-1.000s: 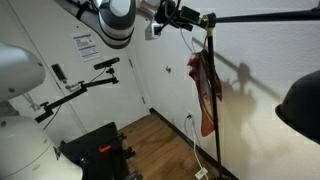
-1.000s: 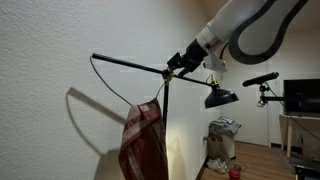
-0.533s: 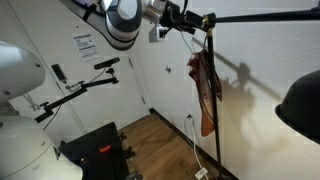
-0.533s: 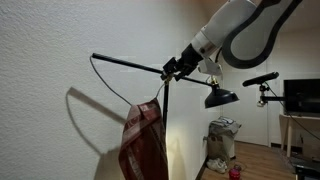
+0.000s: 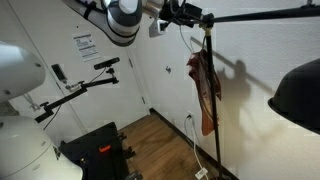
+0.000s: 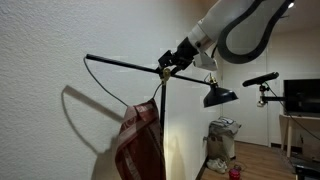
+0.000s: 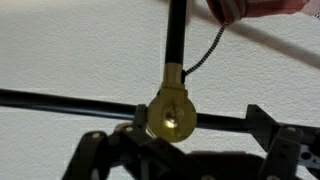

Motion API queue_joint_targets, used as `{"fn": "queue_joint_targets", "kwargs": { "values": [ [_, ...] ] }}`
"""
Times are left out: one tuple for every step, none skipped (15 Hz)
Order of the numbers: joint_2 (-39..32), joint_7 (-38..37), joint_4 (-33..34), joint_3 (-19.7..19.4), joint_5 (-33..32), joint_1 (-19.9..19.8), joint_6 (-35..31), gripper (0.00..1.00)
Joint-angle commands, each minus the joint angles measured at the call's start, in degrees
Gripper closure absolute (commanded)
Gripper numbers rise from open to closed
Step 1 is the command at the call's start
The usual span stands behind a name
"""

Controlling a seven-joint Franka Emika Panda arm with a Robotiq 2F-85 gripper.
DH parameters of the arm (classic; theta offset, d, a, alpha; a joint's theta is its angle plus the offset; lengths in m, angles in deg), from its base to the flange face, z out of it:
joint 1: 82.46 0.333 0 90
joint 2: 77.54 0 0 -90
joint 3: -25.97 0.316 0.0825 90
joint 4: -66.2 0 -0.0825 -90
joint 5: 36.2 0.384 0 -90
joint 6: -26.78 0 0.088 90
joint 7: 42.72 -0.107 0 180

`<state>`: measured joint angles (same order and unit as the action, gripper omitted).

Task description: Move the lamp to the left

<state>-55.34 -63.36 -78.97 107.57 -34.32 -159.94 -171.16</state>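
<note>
The lamp is a floor lamp with a thin black pole [image 5: 212, 100], a long horizontal arm [image 6: 120, 65] and a black shade [image 6: 220, 97]. The shade also shows in an exterior view [image 5: 298, 95]. A brass joint [image 7: 173, 113] links pole and arm. My gripper [image 6: 168, 68] is at this joint, high up by the wall, and it also shows in an exterior view [image 5: 190, 15]. In the wrist view my gripper [image 7: 200, 122] straddles the joint. One finger is against the brass; the other stands apart from it, so the jaws are open.
A red cloth [image 6: 138, 145] hangs over the lamp's cord and also shows in an exterior view [image 5: 205, 85]. The white wall is right behind the lamp. Camera stands [image 5: 80, 85] and a black chair [image 5: 95, 150] stand further off. A cable runs down to the wooden floor [image 5: 165, 140].
The gripper and the lamp's joint have shifted sideways together. The arm and red cloth moved left in one exterior view; the shade came further into the other.
</note>
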Motion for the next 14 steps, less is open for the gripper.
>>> {"fn": "queue_joint_targets", "kwargs": {
  "values": [
    [1.87,-0.65,-1.22,-2.01,0.92,2.53,0.0,0.0],
    [2.56,-0.76,-1.88,-3.07,1.17,3.6,0.0,0.0],
    [2.65,-0.51,-2.61,-4.36,0.95,5.01,0.0,0.0],
    [3.21,-0.66,-3.38,-5.42,1.1,6.3,0.0,0.0],
    [3.9,-0.83,-4.45,-6.29,1.24,7.51,0.0,0.0],
    [4.0,-0.67,-5.32,-7.4,0.95,9.14,0.0,0.0],
    [5.15,-1.11,-6.33,-8.17,1.42,10.59,0.0,0.0],
    [5.56,-1.14,-7.13,-9.2,1.42,12.36,0.0,0.0],
    [6.24,-1.36,-8.0,-10.06,1.66,13.86,0.0,0.0],
    [6.78,-1.38,-8.72,-10.85,1.76,15.28,0.0,0.0],
    [7.29,-1.45,-9.47,-11.43,2.06,16.49,0.0,0.0],
    [7.6,-1.43,-10.08,-11.65,2.3,17.3,0.0,0.0],
    [8.61,-1.63,-10.11,-11.8,2.89,17.89,0.0,0.0],
    [9.72,-1.89,-10.27,-11.87,3.62,18.43,0.0,0.0]
  ]
}}
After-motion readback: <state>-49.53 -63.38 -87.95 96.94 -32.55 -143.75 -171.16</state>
